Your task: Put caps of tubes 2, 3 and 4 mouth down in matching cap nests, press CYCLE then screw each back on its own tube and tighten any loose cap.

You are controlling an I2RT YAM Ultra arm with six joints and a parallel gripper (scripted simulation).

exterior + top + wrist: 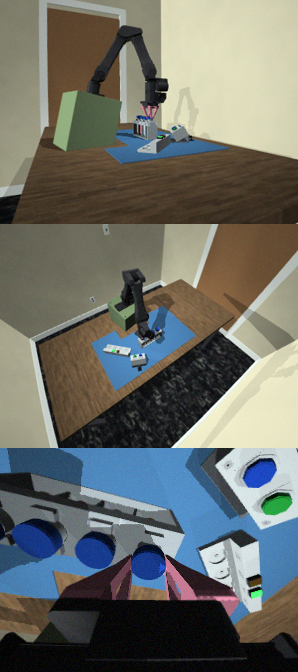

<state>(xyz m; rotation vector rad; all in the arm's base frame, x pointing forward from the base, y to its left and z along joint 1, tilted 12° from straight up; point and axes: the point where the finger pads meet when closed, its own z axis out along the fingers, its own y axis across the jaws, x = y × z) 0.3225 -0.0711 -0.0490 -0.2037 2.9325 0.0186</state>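
The decapping station (152, 338) (145, 129) (107, 510) stands on the blue mat with blue caps on its tubes. My gripper (143, 337) (148, 117) (148, 559) hangs straight above the station's right end as seen from the arm's base. Its pink fingers are shut on the blue cap of tube 4 (148, 562), which sits on its tube. Two more caps (95, 549) (37, 538) show beside it. The cap tray (116, 349) (155, 145) (227, 560) lies apart, its visible nests empty. Its green lamp (256, 593) is lit.
The white key box (138, 359) (180, 133) (235, 478) with the blue CYCLE key (260, 472) and green READY key (276, 503) stands near the mat's front. The green base block (123, 313) (85, 119) stands behind the station.
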